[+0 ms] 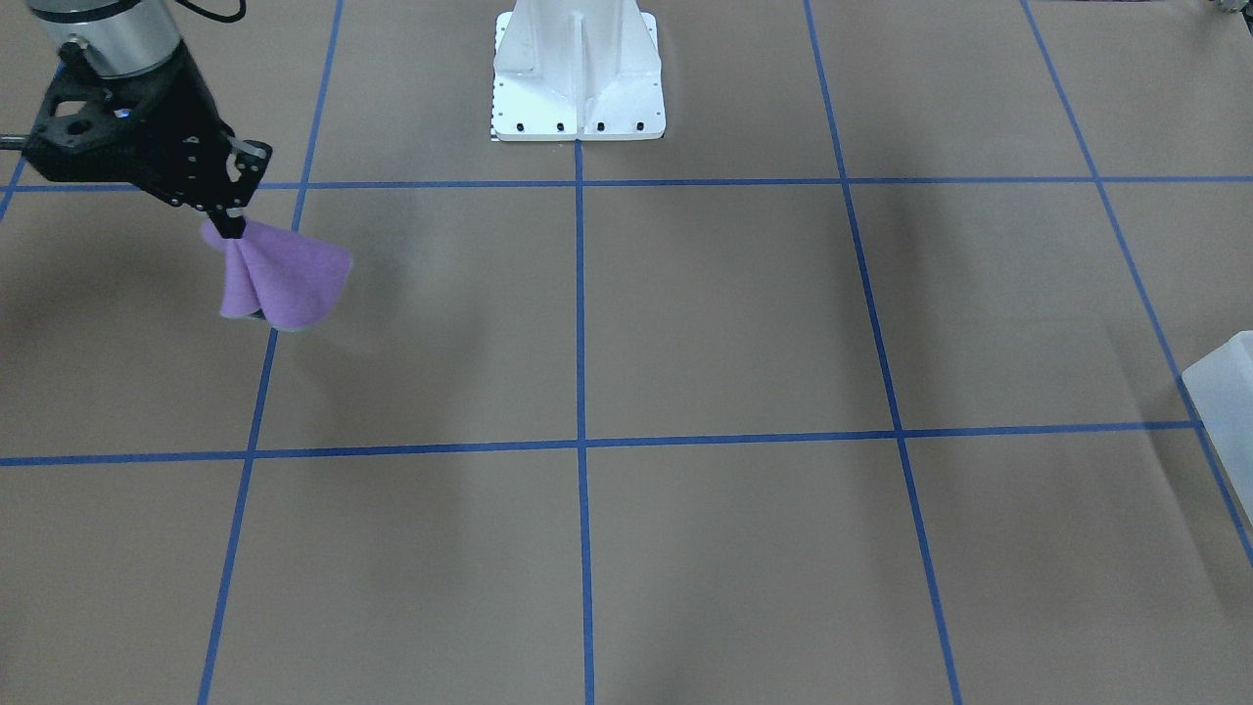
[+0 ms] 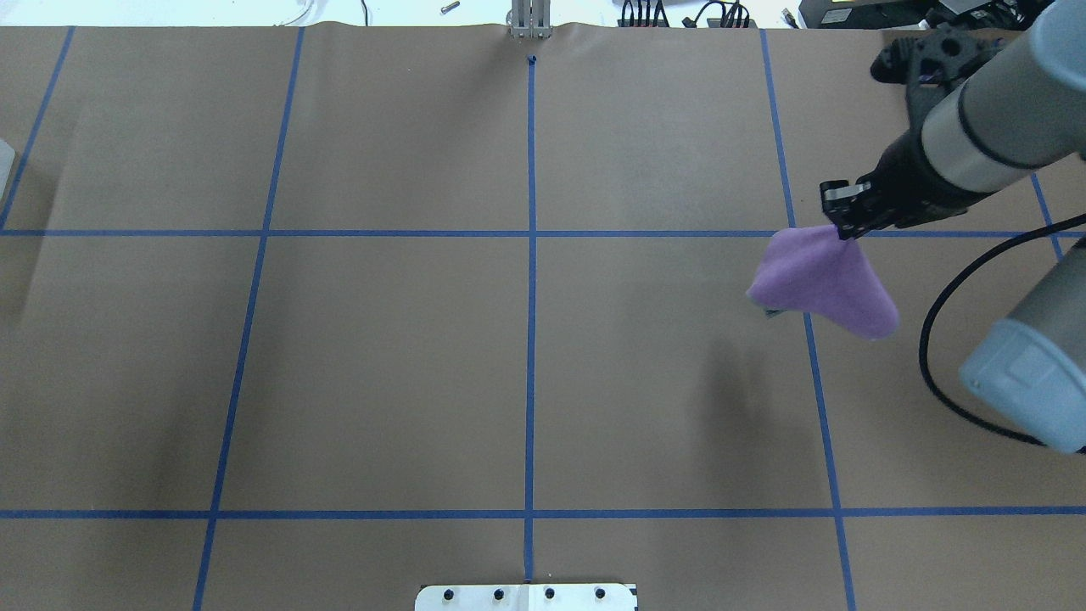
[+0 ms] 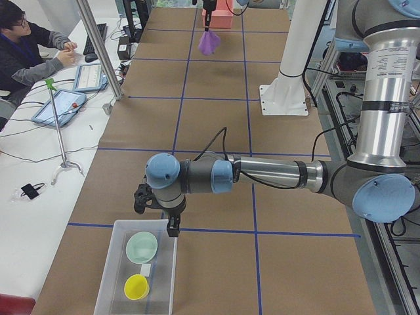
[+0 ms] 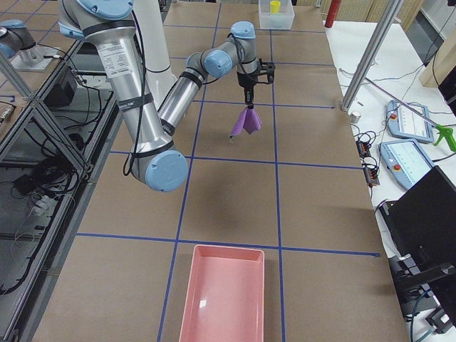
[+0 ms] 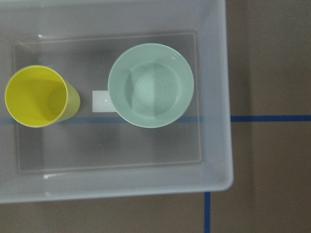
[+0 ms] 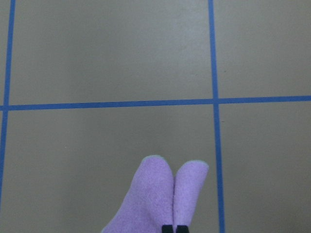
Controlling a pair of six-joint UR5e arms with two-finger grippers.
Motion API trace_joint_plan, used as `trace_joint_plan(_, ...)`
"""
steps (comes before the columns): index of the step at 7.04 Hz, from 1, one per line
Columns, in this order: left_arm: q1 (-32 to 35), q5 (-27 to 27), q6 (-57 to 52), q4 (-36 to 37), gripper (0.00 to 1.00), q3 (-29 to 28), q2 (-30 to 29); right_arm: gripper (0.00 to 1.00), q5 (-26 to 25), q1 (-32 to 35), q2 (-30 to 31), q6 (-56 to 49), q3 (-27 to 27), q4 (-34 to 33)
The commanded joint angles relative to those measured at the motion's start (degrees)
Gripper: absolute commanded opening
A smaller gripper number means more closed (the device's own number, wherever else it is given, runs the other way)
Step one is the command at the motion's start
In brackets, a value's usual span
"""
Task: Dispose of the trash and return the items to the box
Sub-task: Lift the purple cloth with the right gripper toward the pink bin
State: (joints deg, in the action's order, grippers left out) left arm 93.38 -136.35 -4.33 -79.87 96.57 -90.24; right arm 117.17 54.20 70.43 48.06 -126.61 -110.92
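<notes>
My right gripper (image 1: 233, 227) is shut on the top of a purple cloth (image 1: 284, 279) and holds it hanging above the table. It also shows in the overhead view (image 2: 844, 229) with the cloth (image 2: 823, 284) draped below it, and in the right wrist view (image 6: 155, 199). My left gripper (image 3: 172, 226) hovers over the edge of a clear plastic box (image 3: 108, 289); I cannot tell whether it is open or shut. The left wrist view looks down into the box (image 5: 218, 97), which holds a mint green bowl (image 5: 150, 85), a yellow cup (image 5: 36, 97) and a small white piece (image 5: 101, 100).
A pink tray (image 4: 224, 292) lies at the table's end on my right. A white post with a foot plate stands at the table's edge. An operator (image 3: 29, 49) sits beside the table, with tablets and a metal post (image 3: 98, 46) nearby.
</notes>
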Motion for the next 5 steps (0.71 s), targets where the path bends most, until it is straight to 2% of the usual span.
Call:
trace_joint_plan(1, -0.74, 0.03, -0.42, 2.7, 0.99, 4.06, 2.44, 0.0, 5.07, 12.98, 3.63, -20.19, 2.13, -5.44)
trace_joint_plan(2, -0.83, 0.03, -0.42, 2.7, 0.99, 4.24, 2.26, 0.0, 8.83, 19.91, 5.49, -28.9, 5.63, -5.36)
trace_joint_plan(3, -0.92, 0.03, -0.42, 2.44, 0.99, 4.24, 2.17, 0.0, 13.13, 28.77, 7.68, -41.86, 10.63, -5.36)
trace_joint_plan(5, -2.05, -0.15, -0.07, 2.35, 0.99, 4.33, 1.82, 0.0, 14.49, 42.24, 8.84, -65.87, 23.44, -5.27)
